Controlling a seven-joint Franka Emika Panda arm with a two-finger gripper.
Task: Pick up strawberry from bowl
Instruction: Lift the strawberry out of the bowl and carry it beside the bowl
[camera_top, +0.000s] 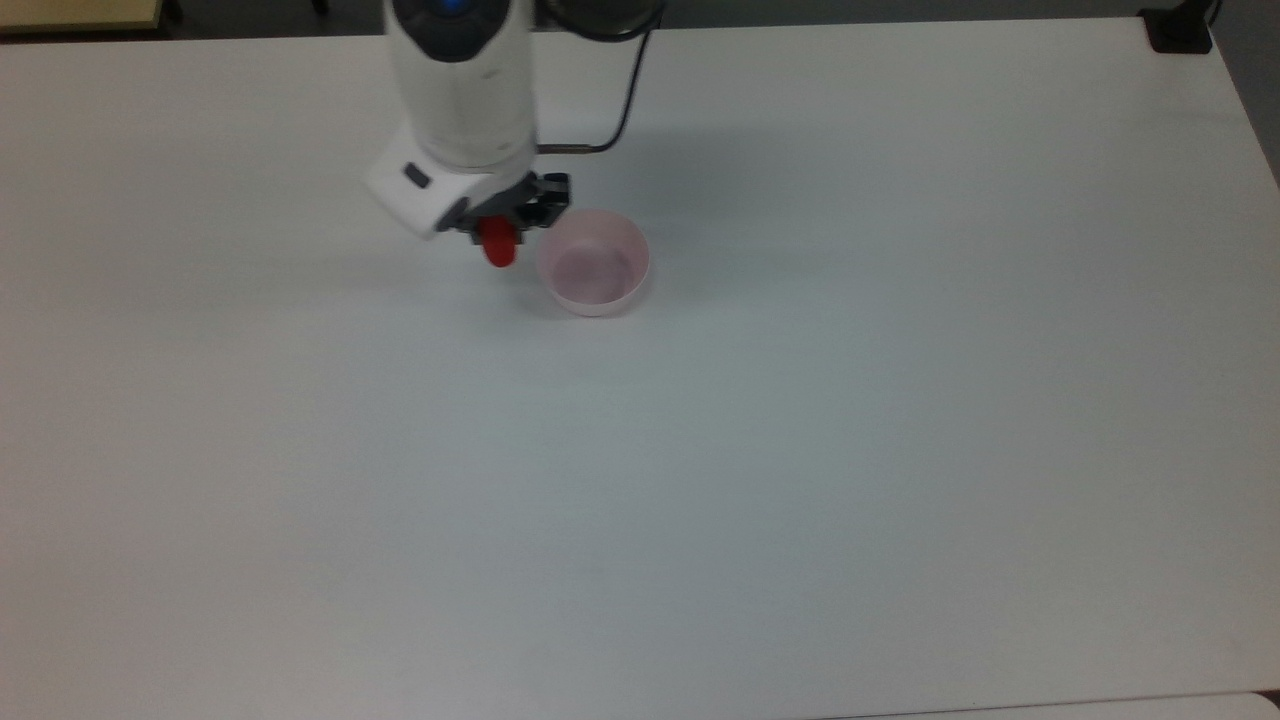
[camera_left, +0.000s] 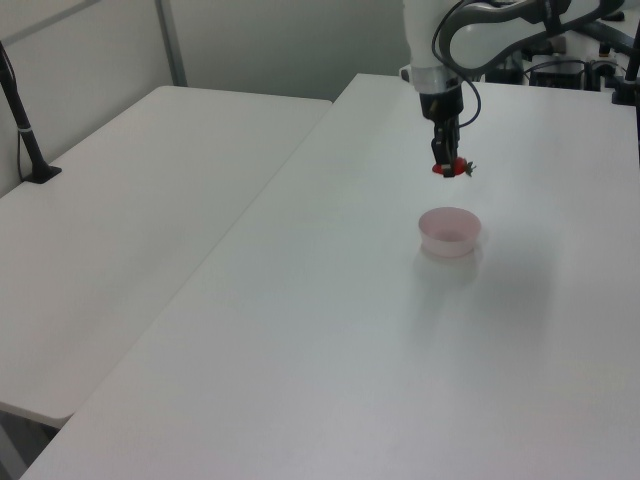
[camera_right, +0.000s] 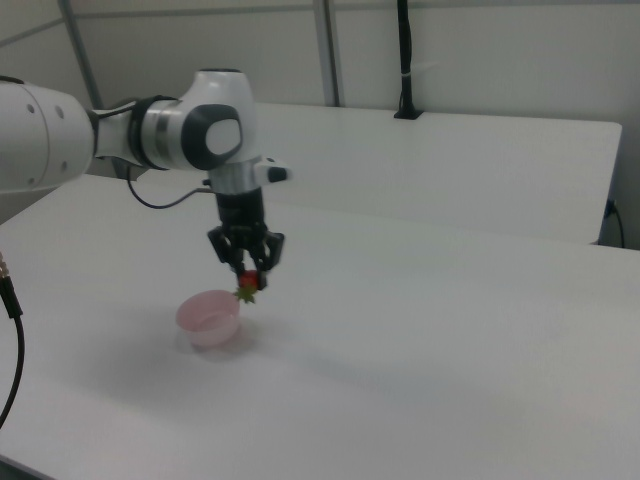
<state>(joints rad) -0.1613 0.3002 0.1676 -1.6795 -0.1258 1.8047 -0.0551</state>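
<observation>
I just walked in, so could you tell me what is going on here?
The robot arm's gripper has its fingers shut on a red strawberry and holds it in the air above the white table. The pink bowl sits empty on the table, just beside and below the berry.

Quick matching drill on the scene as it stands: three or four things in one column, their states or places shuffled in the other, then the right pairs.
Things:
1. strawberry
2. bowl
3. gripper
4. table

States:
A. white, carrying the bowl
B. pale pink, nothing inside
C. jaws shut on the fruit
D. red, held in the air above the table

Pairs: 1-D, 2-B, 3-C, 4-A
</observation>
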